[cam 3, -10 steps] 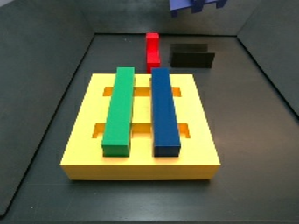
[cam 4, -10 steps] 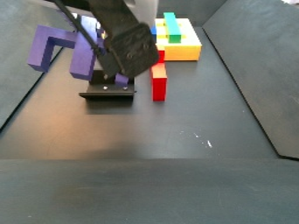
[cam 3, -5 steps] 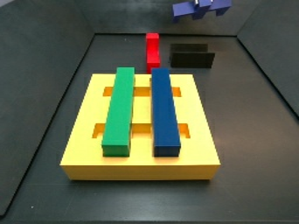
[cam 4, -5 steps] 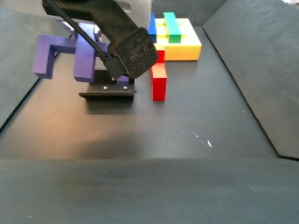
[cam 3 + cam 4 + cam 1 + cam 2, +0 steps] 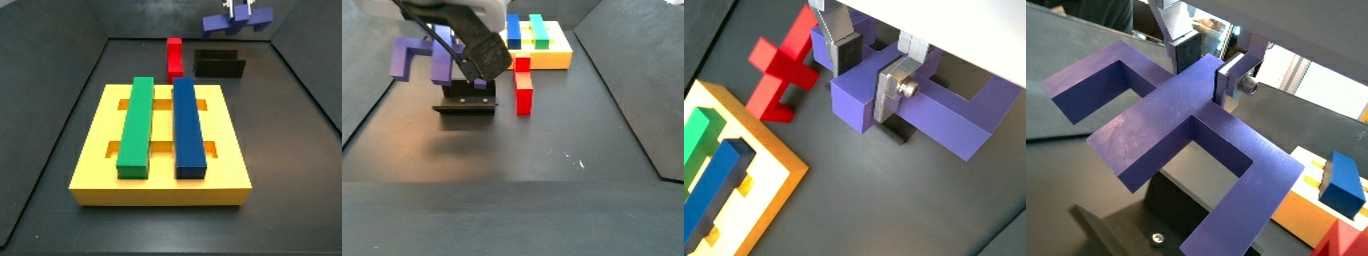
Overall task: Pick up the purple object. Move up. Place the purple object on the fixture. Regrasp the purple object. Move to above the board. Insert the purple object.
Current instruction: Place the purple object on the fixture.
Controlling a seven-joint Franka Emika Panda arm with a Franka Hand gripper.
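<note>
The claw [image 5: 460, 40], gripping the purple object [image 5: 418, 58], is being held clear above the fixture [image 5: 466, 100]; the red block [image 5: 523, 88] is standing at its 9 o'clock.

The dark worktop [image 5: 287, 150] carries three things directly. The yellow board [image 5: 160, 178] lies flat at the near end in a side view, the biggest thing on it. Beyond the board an upright red block [image 5: 174, 55] stands on the worktop, and just to its right sits the low black fixture [image 5: 221, 64]. The hand [image 5: 239, 8] hangs high above the fixture, clear of the worktop.
</note>
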